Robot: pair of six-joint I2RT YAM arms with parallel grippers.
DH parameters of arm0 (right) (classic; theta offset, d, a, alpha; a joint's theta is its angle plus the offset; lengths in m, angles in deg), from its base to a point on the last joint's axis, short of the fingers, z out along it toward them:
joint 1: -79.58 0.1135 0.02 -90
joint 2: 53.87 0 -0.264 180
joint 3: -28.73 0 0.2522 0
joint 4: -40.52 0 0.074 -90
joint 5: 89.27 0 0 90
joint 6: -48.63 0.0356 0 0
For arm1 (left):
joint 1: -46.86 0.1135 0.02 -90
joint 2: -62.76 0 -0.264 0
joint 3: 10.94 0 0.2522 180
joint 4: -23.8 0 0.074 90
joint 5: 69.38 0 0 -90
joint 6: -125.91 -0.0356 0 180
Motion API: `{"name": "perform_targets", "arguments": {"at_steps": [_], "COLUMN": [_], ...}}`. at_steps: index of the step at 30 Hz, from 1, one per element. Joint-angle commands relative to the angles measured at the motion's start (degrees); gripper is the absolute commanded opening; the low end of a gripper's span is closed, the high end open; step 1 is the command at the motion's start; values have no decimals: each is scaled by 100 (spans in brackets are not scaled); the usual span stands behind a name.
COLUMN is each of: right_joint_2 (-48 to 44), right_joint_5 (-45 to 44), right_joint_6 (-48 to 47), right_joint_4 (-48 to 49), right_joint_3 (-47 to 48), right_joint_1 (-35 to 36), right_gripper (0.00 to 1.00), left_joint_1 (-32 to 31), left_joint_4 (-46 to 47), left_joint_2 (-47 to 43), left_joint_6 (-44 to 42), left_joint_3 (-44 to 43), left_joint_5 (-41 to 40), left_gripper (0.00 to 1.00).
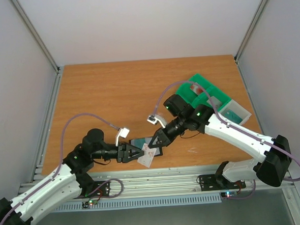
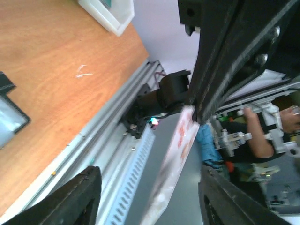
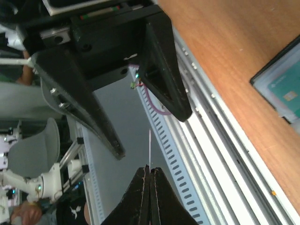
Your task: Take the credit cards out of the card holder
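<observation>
Right fingers (image 3: 137,201) pinched shut on pale, red-marked credit card (image 2: 180,140), left fingers (image 2: 84,197) parted either side of it

Soft, even overhead light falls on the wooden surface (image 1: 113,94), with faint shadows beneath the arms. The left wrist view is motion-blurred, smearing the pale credit card (image 2: 177,150); the right wrist view is sharper.
</observation>
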Motion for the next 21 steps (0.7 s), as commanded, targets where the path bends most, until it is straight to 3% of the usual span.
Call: {"name": "perform_targets", "arguments": {"at_steps": [1,4,5,10,21], "right_joint_2": [-252,-359,-385,-363,-639], "right_joint_5": [-106,-309,-346,-1798,-4044], "right_joint_6": [443,764,889,1643,2623], "right_joint_4": [341,590,676,347,436], "right_joint_3": [-143,-339,-407,-342,-232], "right_joint_1": [-326,-712,-837,-1221,-1630], "right_gripper": [1,1,1,1,1], "left_joint_1": [-1,1,0,1,2], "left_joint_4": [-695,-1090,-1250,-1864,-2118], "left_joint_2": [-194,-368,-409,-548,-397], "left_joint_6": [-247,-326,-349,-489,-616], "left_joint_3": [-361,-462,-503,-680,-619], "left_joint_5": [-620,-1131,-1314,-2050,-2931], "left_gripper": [71,97,99,99,99]}}
